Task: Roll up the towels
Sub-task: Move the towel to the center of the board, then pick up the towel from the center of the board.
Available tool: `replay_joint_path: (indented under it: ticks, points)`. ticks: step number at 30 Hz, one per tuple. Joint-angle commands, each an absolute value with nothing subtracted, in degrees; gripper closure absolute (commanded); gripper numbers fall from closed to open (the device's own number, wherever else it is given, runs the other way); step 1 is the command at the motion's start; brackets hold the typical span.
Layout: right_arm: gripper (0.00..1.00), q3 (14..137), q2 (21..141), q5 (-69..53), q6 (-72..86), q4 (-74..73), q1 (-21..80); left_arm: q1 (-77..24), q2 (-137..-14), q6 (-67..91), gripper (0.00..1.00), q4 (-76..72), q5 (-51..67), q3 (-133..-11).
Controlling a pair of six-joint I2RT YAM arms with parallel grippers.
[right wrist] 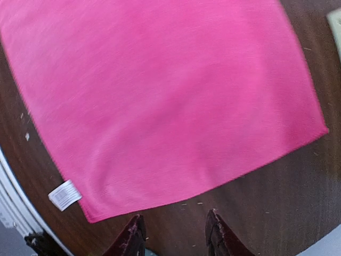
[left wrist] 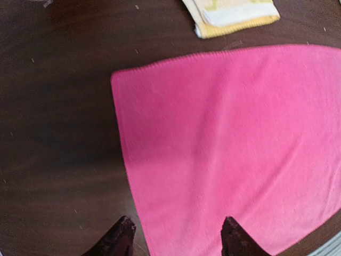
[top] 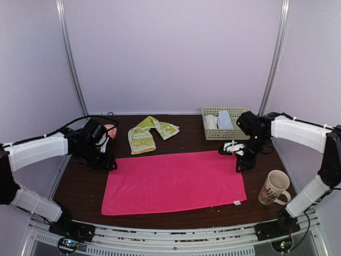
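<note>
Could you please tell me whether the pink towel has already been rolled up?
No, the pink towel lies spread out flat on the table, with no part of it rolled.

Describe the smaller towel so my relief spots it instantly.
Find the pink towel spread flat mid-table. Behind its far edge, left of centre, lies the yellow-green towel, loosely folded. Its cream pattern sets it apart from the plain white and light-blue cloths in the basket.
</note>
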State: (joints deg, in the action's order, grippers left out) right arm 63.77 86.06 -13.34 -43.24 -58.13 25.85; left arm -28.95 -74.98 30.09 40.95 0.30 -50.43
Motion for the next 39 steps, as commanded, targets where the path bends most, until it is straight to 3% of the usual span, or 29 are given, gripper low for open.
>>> replay_joint_path:
  ticks: [1, 8, 21, 32, 39]
  points:
    - [0.6, 70.2, 90.8, -17.4, -35.0, -51.6, 16.8, -20.0, -78.1, 25.3, 0.4, 25.7, 3.7, -50.0]
    - [0.56, 78.1, 102.8, -22.7, -23.3, -44.0, 7.4, -13.7, -86.4, 24.8, 0.44, 15.4, 5.3, -51.9]
    - [0.53, 81.9, 112.3, -24.7, -19.5, -36.3, 6.9, -11.4, -87.6, 23.2, 0.4, 13.4, 3.4, -50.7]
    - [0.68, 81.9, 114.6, -26.0, -20.0, -38.2, 6.9, -10.6, -89.2, 22.9, 0.41, 13.5, 3.5, -51.0]
    - [0.88, 81.8, 115.0, -25.7, -20.0, -37.8, 6.9, -10.0, -91.1, 21.9, 0.41, 13.8, 5.2, -51.9]
